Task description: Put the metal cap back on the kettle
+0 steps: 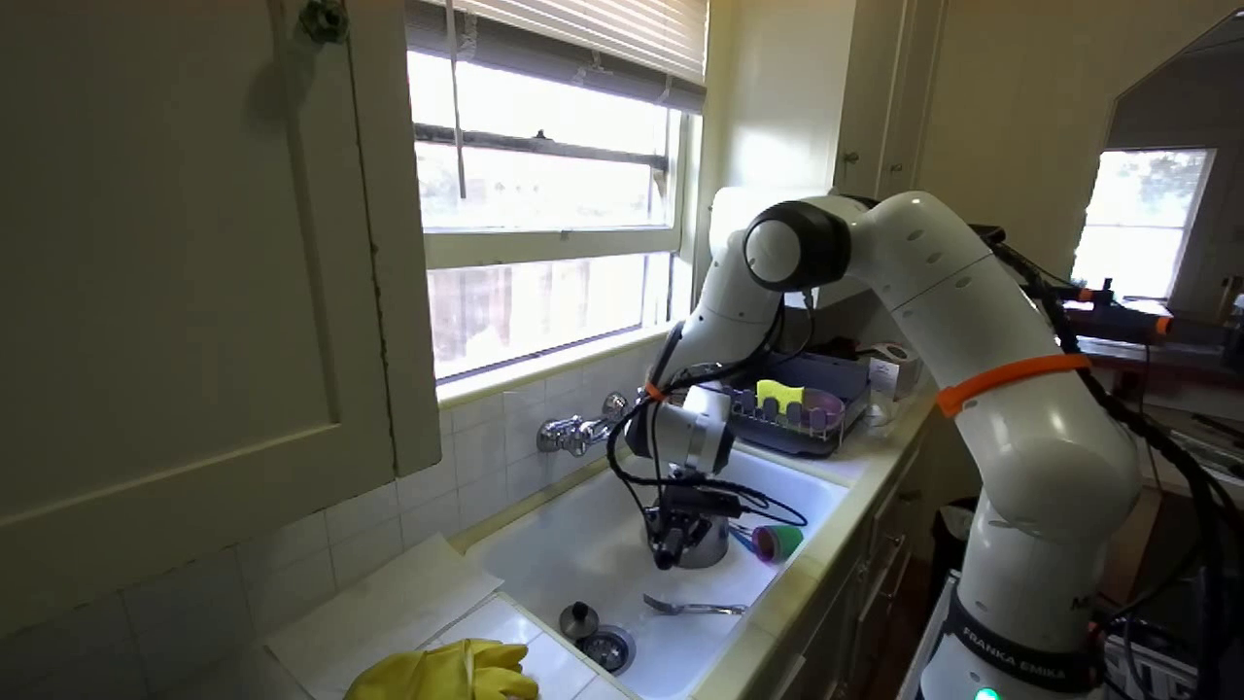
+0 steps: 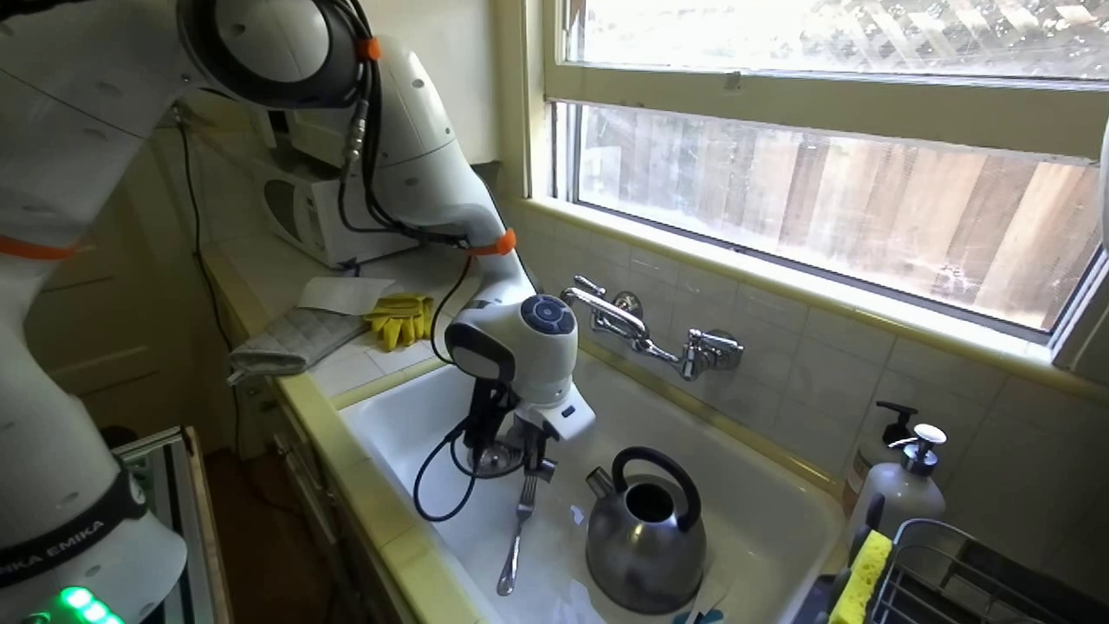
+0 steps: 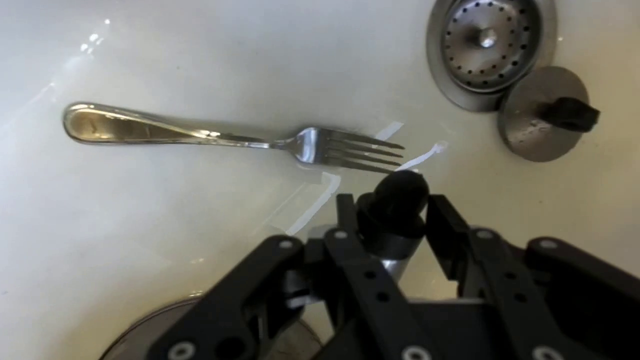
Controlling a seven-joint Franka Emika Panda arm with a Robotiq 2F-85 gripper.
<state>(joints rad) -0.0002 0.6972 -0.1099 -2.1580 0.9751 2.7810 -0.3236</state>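
Observation:
The grey kettle point(image 2: 645, 555) stands upright in the sink, its round top opening uncovered under the black arched handle. It also shows in an exterior view point(image 1: 708, 551), partly behind the gripper, and at the bottom left of the wrist view point(image 3: 145, 335). My gripper point(image 3: 391, 204) is shut on a small black-and-metal cap point(image 3: 392, 230), black knob pointing away from the kettle. The cap also shows at the fingertips in an exterior view point(image 2: 548, 471). The gripper is above the sink, on the drain side of the kettle's spout. A round metal lid with a black knob point(image 3: 542, 115) lies beside the drain.
A fork point(image 3: 225, 140) lies in the white sink point(image 2: 762, 511) near the drain strainer point(image 3: 487, 45). A green-and-pink cup point(image 1: 777, 542) lies by the kettle. The tap point(image 2: 632, 325) sticks out from the wall. A dish rack point(image 1: 792, 408) and yellow gloves point(image 2: 400, 321) flank the sink.

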